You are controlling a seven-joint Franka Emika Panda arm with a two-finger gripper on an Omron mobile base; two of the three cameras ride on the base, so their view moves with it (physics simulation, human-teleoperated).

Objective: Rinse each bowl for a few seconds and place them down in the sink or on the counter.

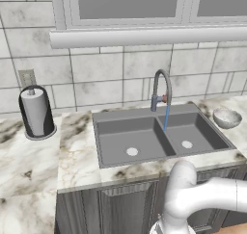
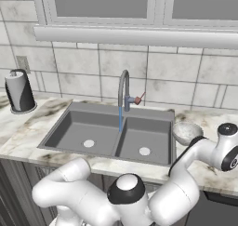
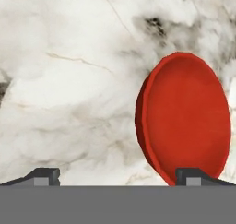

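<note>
We hover our gripper (image 3: 117, 174), fingers spread wide and holding nothing, above the glossy red round bowl (image 3: 184, 119) on the white marble-look counter (image 3: 69, 80), right fingertip at its rim, apparently lining up a grasp. The mottled grey-white bowl (image 1: 226, 117) waits beside the dark grey double-basin sink (image 1: 159, 136), whose arched grey faucet (image 1: 162, 91) runs ready for rinsing.

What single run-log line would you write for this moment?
hand: open, empty, over counter | red bowl: on counter by one fingertip | grey bowl: right of sink | faucet: running
</note>
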